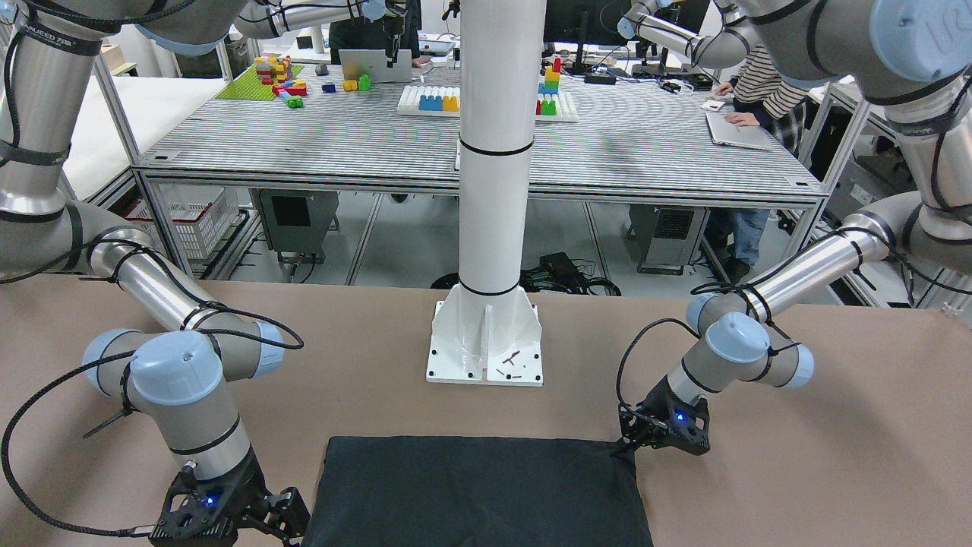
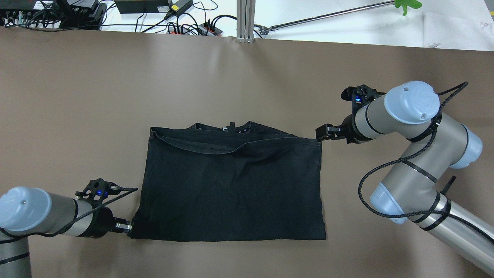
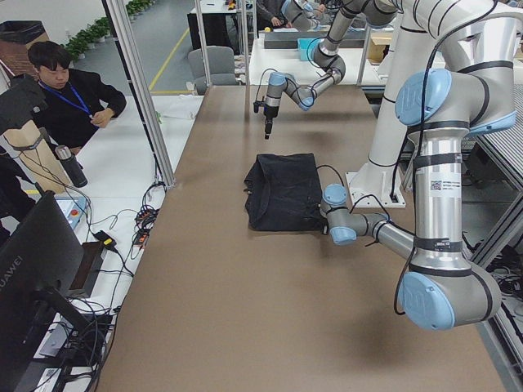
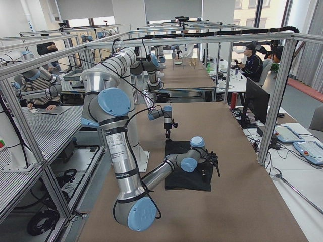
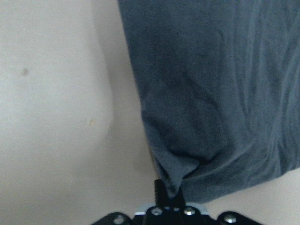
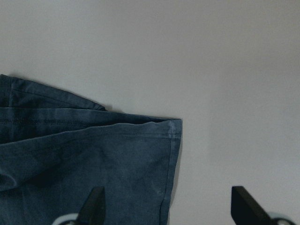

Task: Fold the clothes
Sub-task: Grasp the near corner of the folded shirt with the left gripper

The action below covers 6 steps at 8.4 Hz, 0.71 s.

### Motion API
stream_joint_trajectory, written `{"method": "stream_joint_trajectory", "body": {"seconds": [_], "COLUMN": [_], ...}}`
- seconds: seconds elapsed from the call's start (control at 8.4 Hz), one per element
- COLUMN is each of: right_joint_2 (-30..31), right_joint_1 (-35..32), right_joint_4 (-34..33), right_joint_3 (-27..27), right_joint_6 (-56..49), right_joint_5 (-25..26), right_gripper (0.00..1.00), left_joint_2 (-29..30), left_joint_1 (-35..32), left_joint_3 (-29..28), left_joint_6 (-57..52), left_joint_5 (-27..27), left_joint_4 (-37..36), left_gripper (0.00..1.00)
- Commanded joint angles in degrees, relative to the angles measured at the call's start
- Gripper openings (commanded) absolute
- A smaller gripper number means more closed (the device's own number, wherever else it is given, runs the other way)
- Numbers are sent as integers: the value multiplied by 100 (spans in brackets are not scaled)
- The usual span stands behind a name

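Observation:
The clothes (image 2: 231,185) are one dark charcoal garment lying flat on the brown table, with a folded-over flap along its far edge. My left gripper (image 2: 129,226) is at the garment's near left corner and is shut on that corner; the left wrist view shows the fabric (image 5: 211,93) bunched into the closed gripper (image 5: 168,190). My right gripper (image 2: 320,135) is at the far right corner. In the right wrist view it stands open, its fingers (image 6: 93,204) astride the garment's right edge (image 6: 171,159). In the front-facing view the garment (image 1: 471,494) lies between both grippers.
The white pillar's base plate (image 1: 486,349) is bolted to the table behind the garment's near edge. Cables and power strips (image 2: 173,19) lie beyond the table's far edge. A seated person (image 3: 69,102) is off the table's far side.

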<state>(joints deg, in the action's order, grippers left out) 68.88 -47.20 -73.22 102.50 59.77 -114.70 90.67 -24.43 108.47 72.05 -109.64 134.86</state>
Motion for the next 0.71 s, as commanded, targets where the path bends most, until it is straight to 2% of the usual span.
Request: {"method": "stream_joint_trajectory", "body": {"seconds": [0.0,0.24,0.36,0.6], "right_joint_2": [-6,-6,-15,-15], "right_joint_1": [0,26,35,35], "right_joint_4": [1,1,1,1], "right_joint_3": [-2,-2,-2,-2], "right_joint_6": [9,9,17,17], "right_joint_5": [0,0,0,0], "right_gripper": [94,94,94,94], "left_joint_2": [-322,44,587,2192], "left_joint_1": [-605,-1341,-1815,-2669], "left_joint_3": [131,-464,-1033,-2708], "left_joint_6": [-443,-1058,-1331,-1745], "left_joint_5": [-66,-66,-118,-548], "left_joint_4": [-38,-100,-144,-267], "left_gripper": [0,0,0,0]}}
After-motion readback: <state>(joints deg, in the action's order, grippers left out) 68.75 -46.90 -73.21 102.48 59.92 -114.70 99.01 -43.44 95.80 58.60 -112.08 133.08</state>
